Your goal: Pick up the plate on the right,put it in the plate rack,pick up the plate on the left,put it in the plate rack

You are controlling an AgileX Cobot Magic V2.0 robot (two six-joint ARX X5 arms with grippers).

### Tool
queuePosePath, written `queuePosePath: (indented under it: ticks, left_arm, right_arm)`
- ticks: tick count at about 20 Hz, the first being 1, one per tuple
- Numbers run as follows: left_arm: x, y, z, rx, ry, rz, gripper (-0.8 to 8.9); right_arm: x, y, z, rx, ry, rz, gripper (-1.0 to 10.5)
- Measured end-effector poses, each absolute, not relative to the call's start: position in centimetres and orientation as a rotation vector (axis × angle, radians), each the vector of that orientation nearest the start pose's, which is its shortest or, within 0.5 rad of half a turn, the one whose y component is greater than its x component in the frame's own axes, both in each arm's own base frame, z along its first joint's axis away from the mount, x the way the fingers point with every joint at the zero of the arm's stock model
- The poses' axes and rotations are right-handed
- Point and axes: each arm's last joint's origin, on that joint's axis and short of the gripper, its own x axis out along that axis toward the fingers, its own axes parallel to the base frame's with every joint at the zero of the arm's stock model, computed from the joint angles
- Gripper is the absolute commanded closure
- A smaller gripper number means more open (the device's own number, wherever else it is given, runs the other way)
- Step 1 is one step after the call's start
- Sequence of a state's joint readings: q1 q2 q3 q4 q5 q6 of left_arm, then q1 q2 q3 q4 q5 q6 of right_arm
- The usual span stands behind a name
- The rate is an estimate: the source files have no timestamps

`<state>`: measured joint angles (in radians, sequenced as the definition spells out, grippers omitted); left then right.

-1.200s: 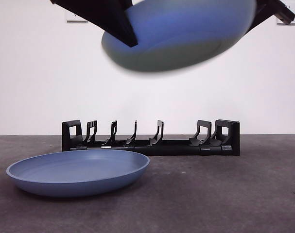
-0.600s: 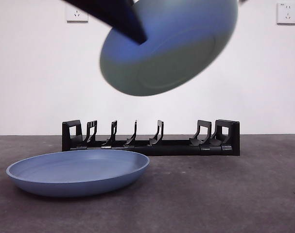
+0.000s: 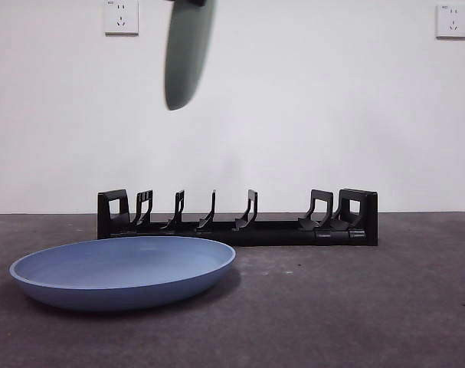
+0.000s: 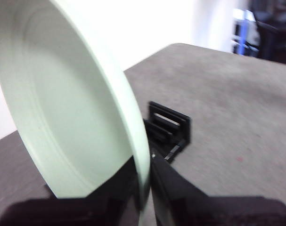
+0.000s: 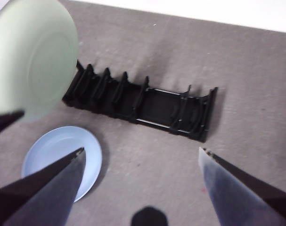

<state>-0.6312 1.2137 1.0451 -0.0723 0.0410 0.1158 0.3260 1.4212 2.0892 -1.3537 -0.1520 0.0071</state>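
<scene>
On the left of the table lies the blue plate (image 3: 123,271), flat and untouched, just in front of the plate rack (image 3: 237,218). High above the rack's left part hangs the pale green plate (image 3: 188,54), turned up on its edge, pinched at the rim by the left gripper (image 4: 145,188). Not in any slot yet, so no plate racked so far, as far as can be judged. Off to the right waits the right gripper (image 5: 140,157), spread wide and holding nothing. No words or labels to read anywhere.

Left end effector (image 4: 145,188) clamped high; right end effector (image 5: 140,160) spread wide.
</scene>
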Motion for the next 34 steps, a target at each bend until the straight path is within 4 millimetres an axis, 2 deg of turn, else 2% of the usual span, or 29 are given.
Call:
queuePosePath:
  ticks: [2,4,10,15,22,34]
  left_arm:
    - [22.8,-15.5,34.7,0.139,0.189,-0.661,8.21]
    - [24.4,-14.5,34.4,0.086,0.182,-0.655,8.21]
    - [29.5,-13.6,29.9,0.044,0.308,-0.628,8.21]
    - [31.8,-13.5,27.4,0.038,0.332,-0.618,8.21]
    - [33.5,-14.1,23.7,0.078,0.423,-0.62,8.21]
    - [33.6,-14.1,22.3,0.242,0.468,-0.611,8.21]
  right_arm:
    - [19.8,7.3,50.1,-0.04,0.702,0.496,5.4]
    - [20.0,7.5,49.6,-0.02,0.725,0.551,5.4]
    - [20.5,7.7,48.7,-0.018,0.767,0.558,5.4]
    - [20.7,7.8,48.3,-0.019,0.783,0.557,5.4]
    - [21.0,7.9,47.6,-0.02,0.813,0.554,5.4]
    - [21.0,7.9,47.5,-0.02,0.817,0.553,5.4]
